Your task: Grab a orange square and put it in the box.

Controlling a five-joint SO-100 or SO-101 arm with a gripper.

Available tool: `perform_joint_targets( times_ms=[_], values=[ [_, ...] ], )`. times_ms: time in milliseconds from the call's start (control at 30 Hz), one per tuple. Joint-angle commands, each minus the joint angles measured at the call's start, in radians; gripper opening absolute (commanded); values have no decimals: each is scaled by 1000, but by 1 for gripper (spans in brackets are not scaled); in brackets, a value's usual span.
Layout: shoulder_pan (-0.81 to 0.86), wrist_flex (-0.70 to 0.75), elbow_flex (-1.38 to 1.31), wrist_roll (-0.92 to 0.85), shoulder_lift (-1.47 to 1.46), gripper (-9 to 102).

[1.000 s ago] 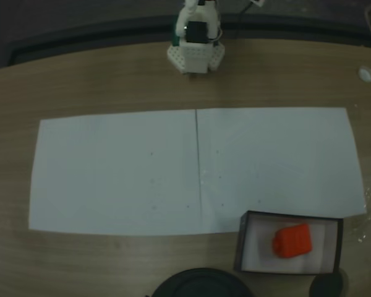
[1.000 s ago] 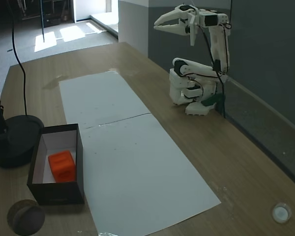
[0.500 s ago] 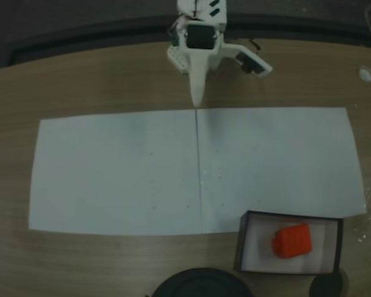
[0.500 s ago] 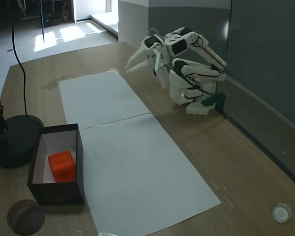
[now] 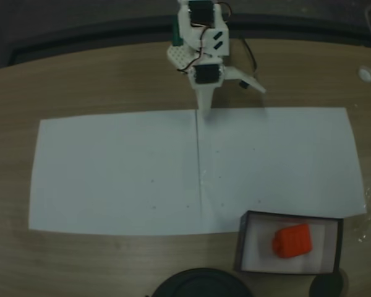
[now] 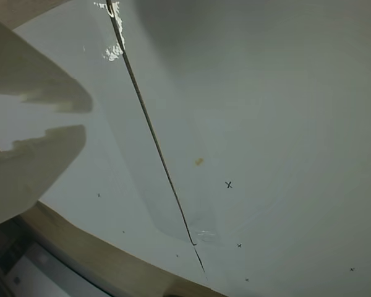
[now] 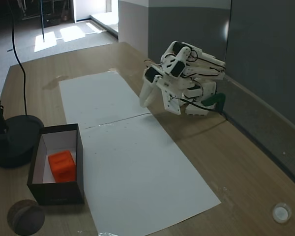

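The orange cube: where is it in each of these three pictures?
A fixed view, from above: orange cube at lower right, inside the box.
A fixed view, from the side: cube at lower left, in the same box.
Wrist view: not in it.
Shared landmark: the paper seam.

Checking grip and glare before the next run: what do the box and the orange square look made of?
The box: probably thin cardboard, matte dark walls with a white inside and crisp folded corners. The orange square: likely moulded or printed plastic, uniformly bright, slightly rounded edges; hard to confirm at this size.
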Motion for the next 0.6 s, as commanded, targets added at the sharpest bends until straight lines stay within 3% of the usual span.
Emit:
perform_joint_targets(
  times_ms=[0, 567],
  values=[
    [-6, 5, -25, 0, 20, 0],
    [-6, 17, -28, 8, 20, 0]
  ],
)
